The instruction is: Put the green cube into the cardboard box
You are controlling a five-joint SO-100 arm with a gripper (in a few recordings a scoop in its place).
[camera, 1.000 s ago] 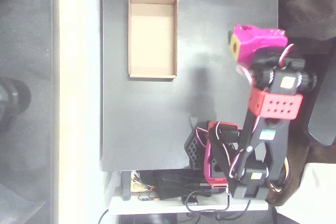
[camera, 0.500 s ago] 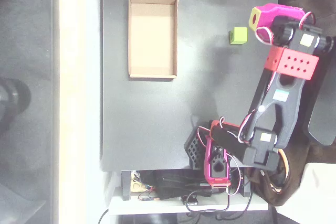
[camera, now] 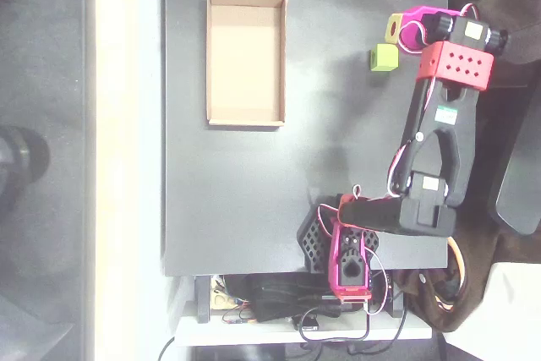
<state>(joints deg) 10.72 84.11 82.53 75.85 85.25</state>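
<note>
Since half a second ago the arm (camera: 439, 116) has swung further toward the top right corner of the tabletop (camera: 254, 209) in the overhead view, so that its magenta gripper (camera: 397, 28) now sits just above and to the right of the green cube (camera: 383, 57), close to it but apart. Whether the claw is apart or together cannot be told from above. Near the bottom edge stands the arm's base (camera: 348, 251), with loose wires beside it. Further up, the cube lies on the dark surface near the right edge, uncovered. Farthest off, by the top edge toward the left, the cardboard box (camera: 246, 117) rests with 1 long side running down the tabletop.
</note>
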